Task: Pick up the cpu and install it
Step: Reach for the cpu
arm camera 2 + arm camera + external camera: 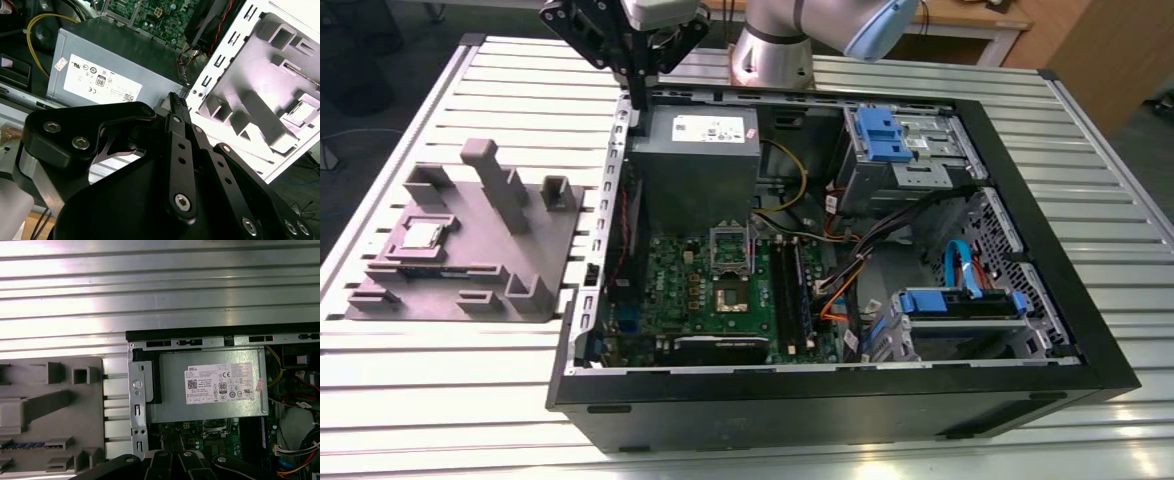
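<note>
Claw, seemingly closed and empty, hangs over an edge of the case; cpu well apart.

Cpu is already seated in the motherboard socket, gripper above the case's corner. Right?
No. In the exterior view the cpu lies on the grey fixture outside the case; the gripper is above the case's corner.

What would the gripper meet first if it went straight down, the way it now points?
The gripper would likely meet the computer case's side wall, at its rim beside the power supply; depth is unclear, so perhaps the supply's edge instead.
</note>
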You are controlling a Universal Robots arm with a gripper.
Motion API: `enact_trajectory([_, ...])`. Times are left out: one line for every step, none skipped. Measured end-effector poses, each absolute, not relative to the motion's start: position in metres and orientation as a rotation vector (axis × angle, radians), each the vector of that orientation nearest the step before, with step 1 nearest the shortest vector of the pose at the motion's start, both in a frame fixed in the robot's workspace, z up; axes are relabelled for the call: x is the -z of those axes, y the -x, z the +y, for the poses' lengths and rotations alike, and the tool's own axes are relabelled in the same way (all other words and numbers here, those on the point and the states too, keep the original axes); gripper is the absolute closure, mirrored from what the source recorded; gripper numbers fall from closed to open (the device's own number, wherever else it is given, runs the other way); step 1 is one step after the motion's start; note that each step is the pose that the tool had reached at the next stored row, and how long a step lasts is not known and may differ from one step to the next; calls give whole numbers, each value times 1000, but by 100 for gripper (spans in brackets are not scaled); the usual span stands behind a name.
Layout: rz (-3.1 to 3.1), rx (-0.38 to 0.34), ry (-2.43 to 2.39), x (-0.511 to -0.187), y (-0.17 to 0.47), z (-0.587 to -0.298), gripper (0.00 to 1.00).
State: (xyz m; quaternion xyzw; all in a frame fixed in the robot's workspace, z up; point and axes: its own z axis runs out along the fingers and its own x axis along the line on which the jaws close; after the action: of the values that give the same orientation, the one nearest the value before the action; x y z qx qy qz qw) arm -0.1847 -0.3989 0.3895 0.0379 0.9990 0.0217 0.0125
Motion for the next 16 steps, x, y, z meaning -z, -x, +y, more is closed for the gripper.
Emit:
enact_trajectory([3114, -68, -118, -389, 185, -399, 90])
enact_trajectory([3114, -68, -118, -389, 185, -399, 90])
enact_trajectory([3114, -68, -118, -389, 185, -399, 90])
enact_trajectory([3114, -68, -118, -389, 185, -399, 90])
enact_trajectory([3114, -68, -118, -389, 186, -399, 90])
enact_trajectory([3114, -68, -118, -389, 186, -399, 90])
enact_trajectory([3114, -68, -118, -389, 186, -399, 90])
enact_trajectory([3114, -68, -118, -389, 187, -399, 90])
enact_trajectory([3114, -68, -118, -389, 187, -399, 90])
enact_trajectory([3114, -68, -118, -389, 187, -399, 90])
enact_trajectory([3114, -68, -118, -389, 187, -399, 90])
enact_trajectory([3114, -68, -118, -389, 188, -399, 90])
enact_trajectory([3114, -68, -118, -389, 188, -399, 90])
enact_trajectory([3114, -68, -118, -389, 189, -399, 90])
enact_trajectory([3114, -68, -118, -389, 189, -399, 90])
enact_trajectory([3114, -68, -118, -389, 189, -399, 90])
